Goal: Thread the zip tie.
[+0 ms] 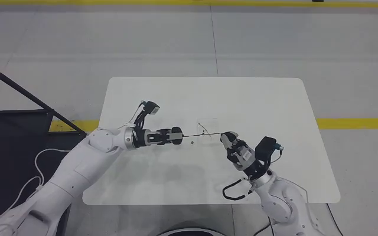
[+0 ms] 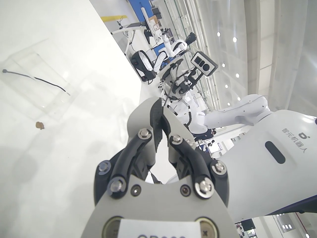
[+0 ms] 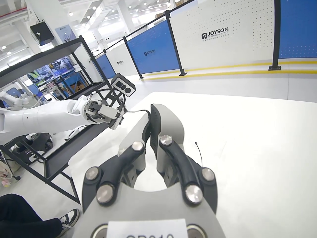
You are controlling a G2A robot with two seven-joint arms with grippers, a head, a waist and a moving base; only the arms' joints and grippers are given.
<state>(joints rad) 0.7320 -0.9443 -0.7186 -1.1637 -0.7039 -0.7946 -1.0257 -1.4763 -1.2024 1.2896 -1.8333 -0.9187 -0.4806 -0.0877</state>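
Observation:
A thin black zip tie (image 1: 204, 135) hangs above the middle of the white table (image 1: 266, 106), stretched between my two grippers. My left gripper (image 1: 180, 137) is shut on one end of it; in the left wrist view the strip (image 2: 165, 99) leaves the closed pads (image 2: 154, 115) of this gripper (image 2: 160, 105). My right gripper (image 1: 224, 137) is shut on the other end. In the right wrist view the tie (image 3: 137, 111) runs from the right gripper (image 3: 150, 115) across to the left gripper (image 3: 121, 116).
A second black zip tie (image 2: 47, 82) lies flat on a clear square sheet (image 2: 57, 105) on the table, just behind the held tie (image 1: 202, 127). A small brown scrap (image 2: 40, 125) lies near it. A black metal rack (image 3: 62, 50) stands beside the table.

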